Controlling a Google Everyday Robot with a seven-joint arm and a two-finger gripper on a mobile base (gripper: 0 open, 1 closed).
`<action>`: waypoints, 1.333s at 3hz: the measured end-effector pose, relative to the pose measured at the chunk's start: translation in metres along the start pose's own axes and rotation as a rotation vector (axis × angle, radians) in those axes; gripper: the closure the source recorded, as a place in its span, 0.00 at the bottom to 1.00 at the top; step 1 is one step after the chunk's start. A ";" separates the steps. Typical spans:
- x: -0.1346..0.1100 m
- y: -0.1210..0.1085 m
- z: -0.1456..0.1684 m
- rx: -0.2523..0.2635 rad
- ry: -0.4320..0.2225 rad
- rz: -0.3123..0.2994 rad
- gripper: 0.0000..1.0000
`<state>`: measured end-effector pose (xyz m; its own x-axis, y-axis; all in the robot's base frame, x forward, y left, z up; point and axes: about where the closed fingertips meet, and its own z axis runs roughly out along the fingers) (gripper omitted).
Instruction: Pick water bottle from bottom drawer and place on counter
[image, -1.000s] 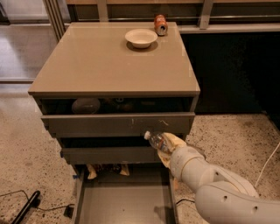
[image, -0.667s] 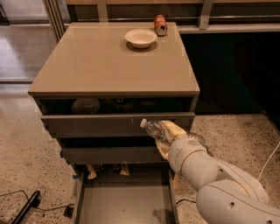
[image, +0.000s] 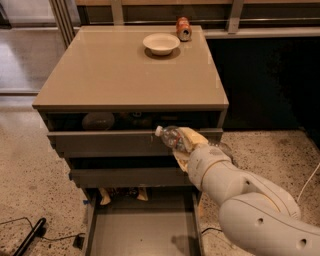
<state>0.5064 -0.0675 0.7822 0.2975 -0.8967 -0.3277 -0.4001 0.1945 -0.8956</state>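
My gripper (image: 184, 145) is shut on the water bottle (image: 171, 137), a clear crinkled bottle with a white cap pointing left. It holds the bottle in the air in front of the upper drawers, above the open bottom drawer (image: 142, 230) and just below the front edge of the tan counter (image: 125, 70). The white arm reaches in from the lower right and hides the middle drawer's right side. The bottom drawer's grey floor is bare where it shows.
A white bowl (image: 161, 43) and an orange-red soda can (image: 183, 28) stand at the back of the counter. Small packets (image: 120, 194) lie at the back of the bottom drawer. A black cable and handle (image: 30, 235) lie on the floor at left.
My gripper has lifted the water bottle up, from level with the middle drawer to just under the counter's front edge.
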 end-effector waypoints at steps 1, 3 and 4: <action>-0.037 -0.045 0.025 0.034 -0.049 -0.078 1.00; -0.106 -0.088 0.068 0.049 -0.136 -0.169 1.00; -0.114 -0.091 0.073 0.054 -0.141 -0.213 1.00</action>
<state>0.5722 0.0460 0.8796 0.4897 -0.8562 -0.1650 -0.2700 0.0310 -0.9624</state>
